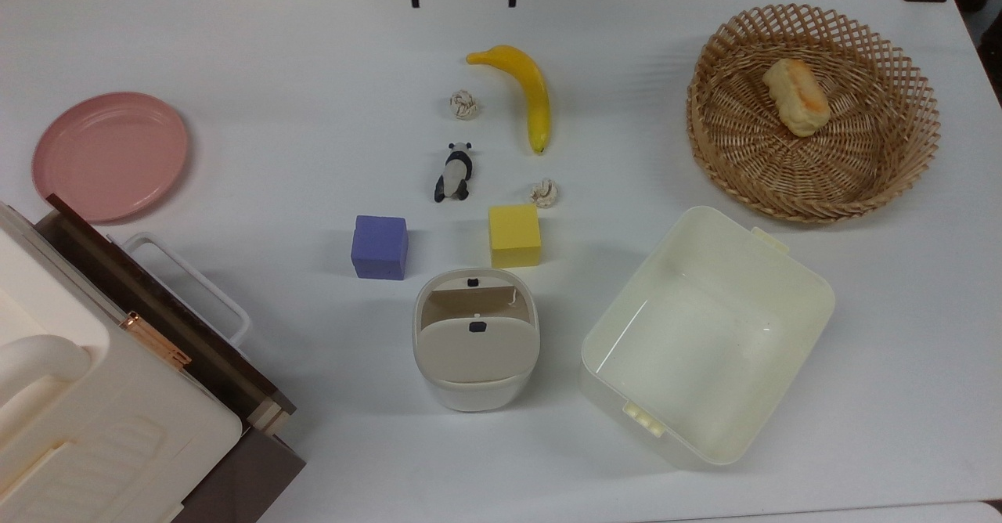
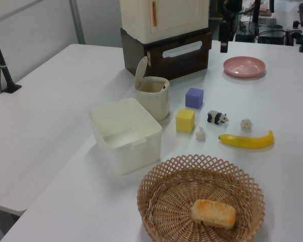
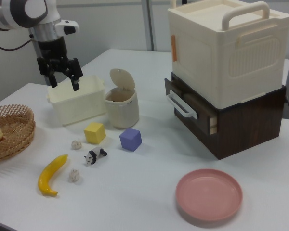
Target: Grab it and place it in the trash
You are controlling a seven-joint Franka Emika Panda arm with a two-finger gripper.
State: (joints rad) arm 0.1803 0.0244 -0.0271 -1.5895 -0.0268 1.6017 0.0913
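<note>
- Top view: paper wad (image 1: 544, 192) lying on worktop (image 1: 274, 77) beside yellow cube (image 1: 514, 235), untouched.
- Fingers (image 3: 75, 82) spread open, holding nothing, high above.
- Left: grasping, carrying to bin (image 1: 475, 348).

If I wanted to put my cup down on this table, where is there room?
Bare tabletop lies between the pink plate and the banana, and along the near edge in front of the cream tub. The middle is crowded: panda, two paper wads, purple cube, yellow cube and small bin sit close together.
</note>
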